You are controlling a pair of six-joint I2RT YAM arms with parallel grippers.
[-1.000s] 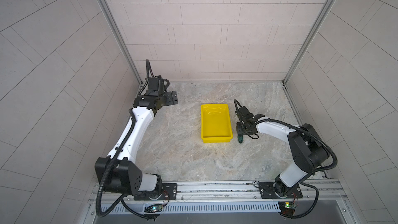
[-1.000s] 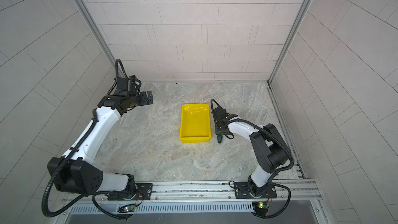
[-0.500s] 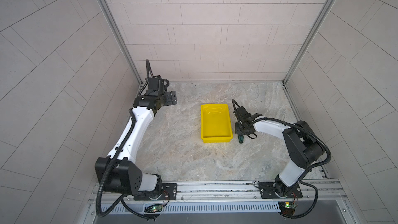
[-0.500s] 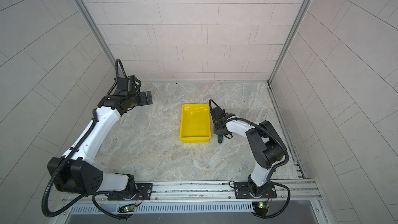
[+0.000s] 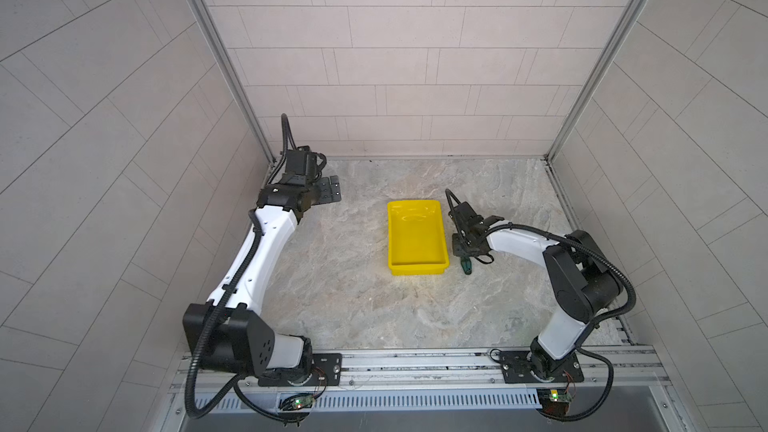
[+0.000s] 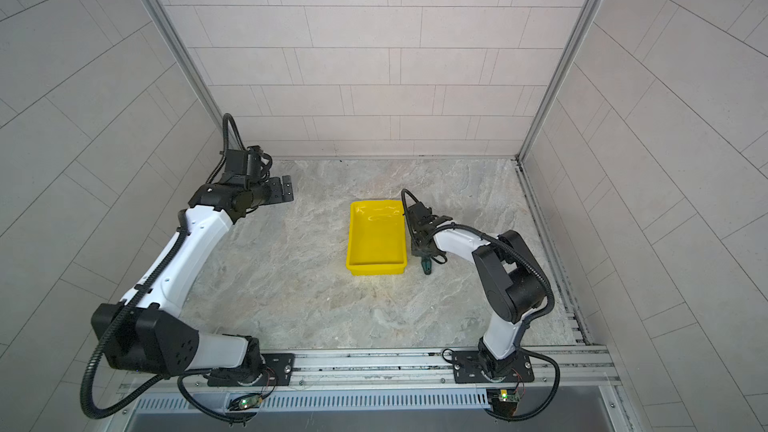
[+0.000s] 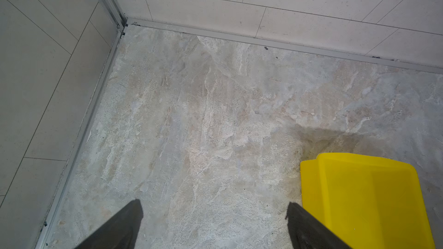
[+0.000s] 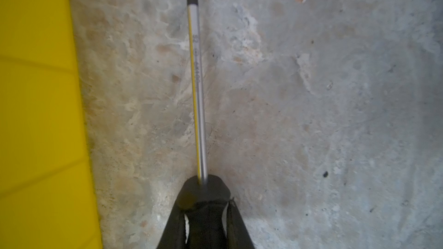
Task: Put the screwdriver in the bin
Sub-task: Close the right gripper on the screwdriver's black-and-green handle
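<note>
A marbled stone table (image 5: 332, 297) is enclosed on three sides by tiled walls (image 5: 374, 56) and closed at the front by a metal rail (image 5: 415, 361). Broad bare surface is left in the middle and toward the front rail, in both top views. The bin (image 5: 417, 272), a shallow yellow tray, is set near the centre with its long sides running front to back, and nothing is seen inside it (image 6: 376, 270). Clear room is left all around its rim except on the right long side. The left gripper (image 5: 332, 192) is held near the back left corner, well apart from the bin; in the left wrist view its fingers (image 7: 124, 223) are spread wide over bare stone, released. The right gripper (image 5: 462, 249) is lowered just beside the bin's right long side and is clenched on the handle of the screwdriver (image 8: 197, 92), whose shaft is laid parallel to the bin's edge (image 8: 36, 116), outside it. Whether the screwdriver (image 5: 466, 266) is resting on the stone or just off it cannot be told.
</note>
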